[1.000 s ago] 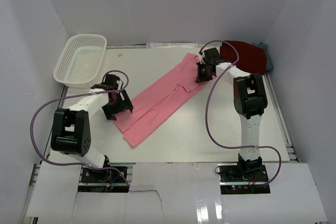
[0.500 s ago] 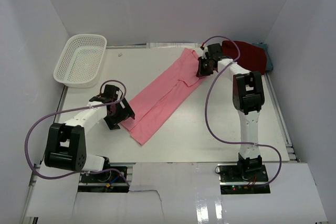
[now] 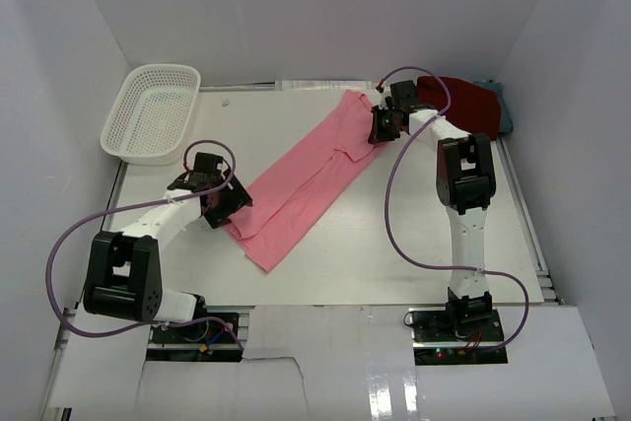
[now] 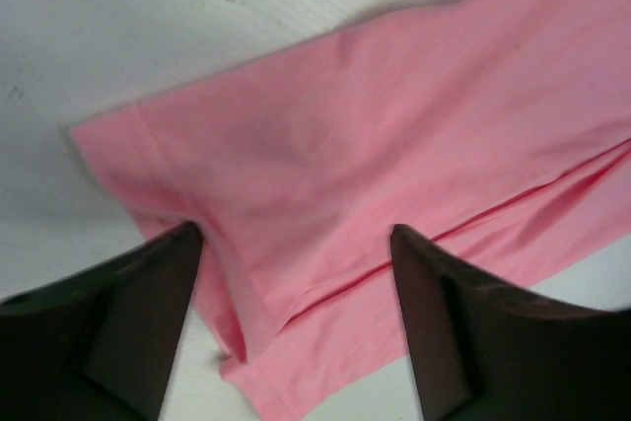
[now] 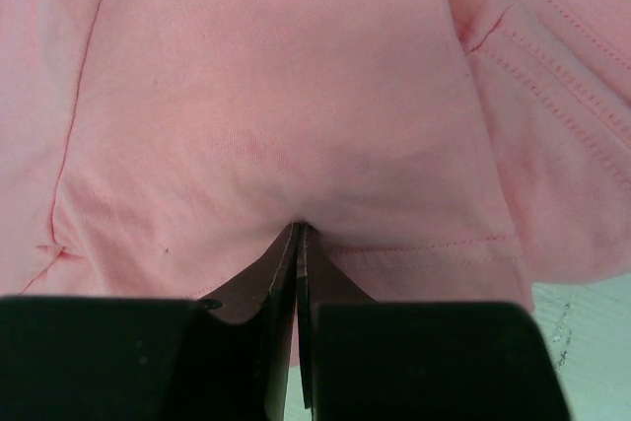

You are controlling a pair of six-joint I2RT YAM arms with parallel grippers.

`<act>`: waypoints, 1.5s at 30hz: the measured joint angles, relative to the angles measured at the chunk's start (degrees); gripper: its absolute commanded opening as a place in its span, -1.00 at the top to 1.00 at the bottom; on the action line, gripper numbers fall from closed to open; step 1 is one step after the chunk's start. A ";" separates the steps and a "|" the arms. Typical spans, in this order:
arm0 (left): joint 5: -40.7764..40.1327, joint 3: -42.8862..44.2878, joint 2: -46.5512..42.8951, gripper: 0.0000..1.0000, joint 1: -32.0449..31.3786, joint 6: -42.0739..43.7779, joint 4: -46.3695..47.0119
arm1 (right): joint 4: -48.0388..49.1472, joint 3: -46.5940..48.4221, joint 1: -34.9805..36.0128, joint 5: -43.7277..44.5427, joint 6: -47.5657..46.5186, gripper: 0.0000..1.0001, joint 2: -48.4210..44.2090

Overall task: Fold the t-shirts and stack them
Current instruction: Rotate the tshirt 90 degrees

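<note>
White table (image 3: 394, 244): right pincer (image 5: 298, 229) pinches pink t-shirt (image 3: 306, 179); left pincer (image 4: 296, 236) gapes wide over its hem

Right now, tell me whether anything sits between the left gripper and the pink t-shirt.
Nothing visible does. The left gripper is open directly over the pink t-shirt's near end, with only bare cloth between its fingers. The right gripper is shut on the shirt's far end.

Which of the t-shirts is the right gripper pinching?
The pink t-shirt, stretched out long; the right gripper is shut on its edge. The dark red t-shirt lies free behind.
</note>
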 measured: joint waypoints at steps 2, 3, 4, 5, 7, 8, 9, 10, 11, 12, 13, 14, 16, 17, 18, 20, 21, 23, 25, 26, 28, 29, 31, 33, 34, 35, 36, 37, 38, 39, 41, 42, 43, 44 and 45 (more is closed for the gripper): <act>-0.24 1.29 0.02 0.10 0.00 0.74 0.24 | -0.26 0.33 0.00 -0.04 -0.04 0.85 0.20; -0.66 1.95 0.02 0.63 -0.02 1.03 0.28 | -0.35 0.44 0.00 -0.07 -0.04 0.85 0.28; -1.18 2.71 0.02 0.81 -0.07 1.29 0.31 | -0.48 0.63 0.00 -0.11 -0.04 0.85 0.37; -1.81 3.48 0.02 1.00 -0.09 1.90 0.31 | -0.46 0.72 0.00 -0.17 -0.07 0.85 0.42; -3.04 4.44 0.02 1.00 -0.09 2.40 0.35 | -0.48 0.81 0.00 -0.22 -0.09 0.85 0.50; -3.54 4.79 0.02 1.00 -0.09 2.56 0.33 | -0.48 0.83 0.00 -0.22 -0.11 0.85 0.50; -4.07 5.05 0.02 1.00 -0.09 2.60 0.17 | -0.57 0.90 0.00 -0.22 -0.13 0.85 0.52; -4.39 5.27 0.04 1.00 -0.09 2.64 0.00 | -0.59 0.92 0.00 -0.22 -0.13 0.85 0.52; -4.59 5.51 0.15 1.00 -0.09 2.67 -0.26 | -0.59 0.92 0.00 -0.22 -0.13 0.84 0.52; -4.76 5.92 0.39 1.00 -0.09 2.67 -0.74 | -0.59 0.92 0.00 -0.22 -0.15 0.85 0.52; -5.03 6.43 0.85 1.00 -0.09 2.69 -0.96 | -0.59 0.92 0.00 -0.22 -0.13 0.85 0.52; -5.29 6.88 1.51 1.00 -0.09 2.78 -0.92 | -0.61 0.92 0.00 -0.22 -0.15 0.85 0.52; -5.73 7.34 3.37 1.00 -0.09 2.89 -0.50 | -0.61 0.92 0.00 -0.22 -0.15 0.85 0.52; -5.95 7.45 4.76 1.00 -0.09 2.93 -0.35 | -0.61 0.92 0.00 -0.22 -0.15 0.85 0.52; -6.03 7.52 6.27 1.00 -0.09 2.95 -0.20 | -0.66 0.96 0.00 -0.22 -0.15 0.85 0.52; -6.01 7.52 10.10 1.00 -0.09 3.06 -0.11 | -0.72 1.05 0.00 -0.22 -0.15 0.85 0.59; -5.97 7.48 11.72 1.00 -0.09 3.04 -0.11 | -0.83 1.20 0.00 -0.22 -0.15 0.85 0.66; -5.86 7.54 12.44 1.00 -0.07 2.84 0.66 | -1.01 1.86 -0.04 -0.22 -0.13 0.84 1.05; -5.81 7.45 12.48 1.00 -0.09 2.86 0.94 | -1.27 2.73 -0.09 -0.33 -0.09 0.85 1.55; -5.77 7.43 12.48 1.00 -0.09 2.86 1.01 | -1.33 3.30 -0.11 -0.42 -0.09 0.85 1.90; -5.53 7.39 12.61 1.00 -0.09 2.84 1.18 | -1.99 5.07 -0.17 -0.63 0.00 0.85 2.95; -5.18 7.26 12.66 1.00 -0.09 2.84 1.42 | -2.27 6.21 -0.22 -0.72 0.02 0.85 3.63; -4.17 7.06 12.68 1.00 -0.09 2.80 1.90 | -2.56 8.02 -0.31 -0.96 0.07 0.85 4.79; -3.74 6.71 12.57 1.00 -0.48 2.54 2.49 | -3.26 10.32 -0.35 -1.18 0.13 0.85 6.14; -3.41 6.32 12.35 1.00 -0.98 2.34 3.02 | -3.54 11.39 -0.35 -1.27 0.15 0.85 6.80; -3.02 5.70 11.93 1.00 -1.62 2.10 3.48 | -3.85 12.79 -0.37 -1.33 0.28 0.85 7.58; -2.67 4.96 11.32 1.00 -2.56 1.70 3.96 | -4.28 14.49 -0.39 -1.33 0.37 0.85 8.52; -2.10 4.02 10.58 1.00 -3.85 1.18 4.26 | -4.37 15.96 -0.42 -1.44 0.44 0.85 9.53; -1.53 3.26 9.97 1.00 -5.03 0.72 4.42 | -4.70 17.59 -0.44 -1.73 0.61 0.85 10.54; -1.14 2.27 9.20 1.00 -6.64 0.00 4.68 | -5.01 19.30 -0.50 -1.95 0.85 0.85 11.52; -0.04 0.72 8.04 1.00 -10.25 -1.60 5.07 | -5.11 21.81 -0.61 -2.38 1.60 0.84 13.14; 0.26 0.13 7.65 1.00 -12.17 -2.51 5.46 | -5.14 22.62 -0.66 -2.67 1.92 0.85 13.70; 0.52 -0.28 7.56 1.00 -14.19 -3.67 5.81 | -5.18 23.32 -0.72 -3.02 2.34 0.85 14.14; 0.55 -0.50 7.69 1.00 -16.37 -4.94 6.27 | -5.18 23.87 -0.74 -3.28 2.93 0.85 14.56; 0.68 -0.66 7.96 1.00 -18.56 -6.34 6.84 | -5.16 24.30 -0.74 -3.63 3.41 0.84 14.84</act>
